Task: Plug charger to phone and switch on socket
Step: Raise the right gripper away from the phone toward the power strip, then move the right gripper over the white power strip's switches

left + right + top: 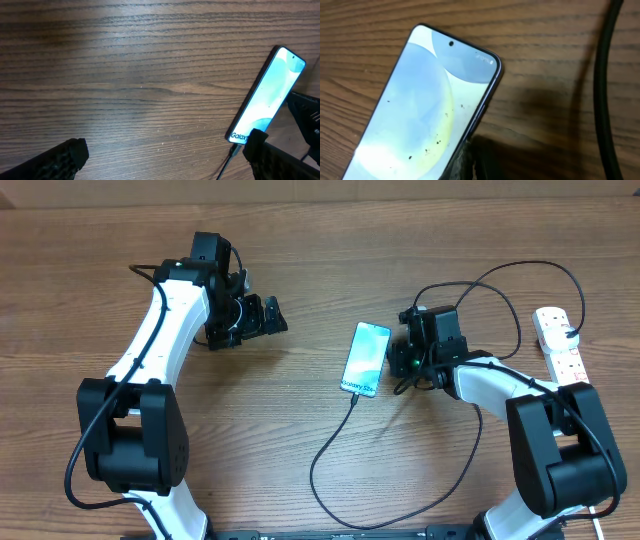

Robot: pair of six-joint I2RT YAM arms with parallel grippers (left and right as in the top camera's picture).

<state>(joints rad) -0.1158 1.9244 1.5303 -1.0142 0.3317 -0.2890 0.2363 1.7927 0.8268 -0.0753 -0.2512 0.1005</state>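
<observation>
Closest to me, the charger [313, 466] makes a long loop on the table [300, 250], on the near side of the phone [367, 358]. Its small black tip [233, 150] sits right at the near end of the phone, by the "Galaxy" word. It looks pushed in to me, but I cannot be sure it is all the way in. So I think the first part of my job is done, or almost done. The phone lies flat with its screen lit up blue and white. My right gripper [403, 363] is low and just beside the right edge of the phone. My right wrist camera shows only a bit of one dark finger [479, 160] by that edge, but this gripper is pressed together. My left gripper [262, 320] is off to the left of the phone and a little farther back. Its fingers [55, 159] are spread wide with nothing between them. The socket [561, 345] is well apart from the phone, far out to the right. No gripper is near it. Its switches are too small for me to tell if they are on. I think the switching part is what is left.
</observation>
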